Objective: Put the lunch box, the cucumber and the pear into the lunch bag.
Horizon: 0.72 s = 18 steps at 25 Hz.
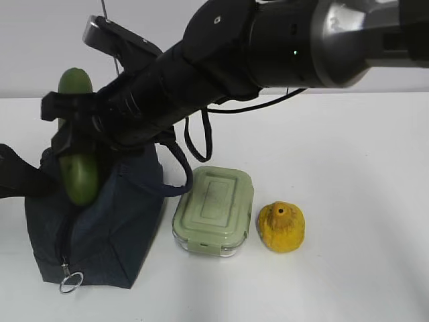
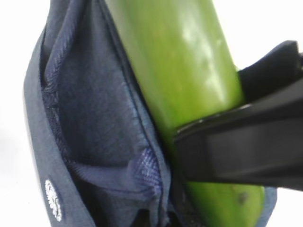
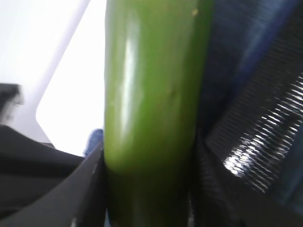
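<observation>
My right gripper (image 1: 75, 131) reaches across to the left and is shut on the green cucumber (image 1: 80, 180), holding it upright with its lower end at the open top of the navy lunch bag (image 1: 114, 228). In the right wrist view the cucumber (image 3: 151, 94) fills the space between the fingers of the gripper (image 3: 149, 189). My left gripper (image 1: 27, 178) is at the bag's left top edge and seems shut on the fabric. The left wrist view shows the bag's outside (image 2: 94, 118) and the cucumber (image 2: 184, 71). The lunch box (image 1: 214, 209) and the pear (image 1: 281, 227) lie on the table.
The bag's zipper ring pull (image 1: 70, 282) hangs at its front lower left. Its handle strap (image 1: 198, 144) loops behind my right arm. The white table (image 1: 362, 168) stretches to the right of the pear.
</observation>
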### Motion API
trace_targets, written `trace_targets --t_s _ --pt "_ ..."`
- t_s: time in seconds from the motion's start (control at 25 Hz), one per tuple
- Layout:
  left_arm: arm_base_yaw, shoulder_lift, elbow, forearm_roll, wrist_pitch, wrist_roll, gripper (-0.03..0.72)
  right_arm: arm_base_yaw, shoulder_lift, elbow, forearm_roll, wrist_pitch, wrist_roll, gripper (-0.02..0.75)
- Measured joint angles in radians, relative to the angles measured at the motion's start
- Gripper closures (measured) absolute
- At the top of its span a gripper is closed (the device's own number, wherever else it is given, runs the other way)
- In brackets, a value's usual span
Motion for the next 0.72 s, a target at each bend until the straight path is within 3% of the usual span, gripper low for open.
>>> trace_targets --t_s 0.2,0.32,0.56,0.72 --pt "0.0 0.0 0.0 -0.001 0.0 0.0 0.686 0.0 0.021 -0.004 -0.352 0.063 0.247 0.399" --pt "0.0 0.0 0.0 -0.004 -0.001 0.0 0.686 0.0 0.034 -0.004 -0.489 0.109 0.363 0.399" --pt "0.0 0.0 0.0 -0.007 -0.002 0.0 0.686 0.0 0.046 -0.004 -0.524 0.12 0.376 0.379" --pt "0.0 0.0 0.0 -0.007 -0.002 0.0 0.686 0.0 0.048 -0.021 -0.499 0.123 0.321 0.213"
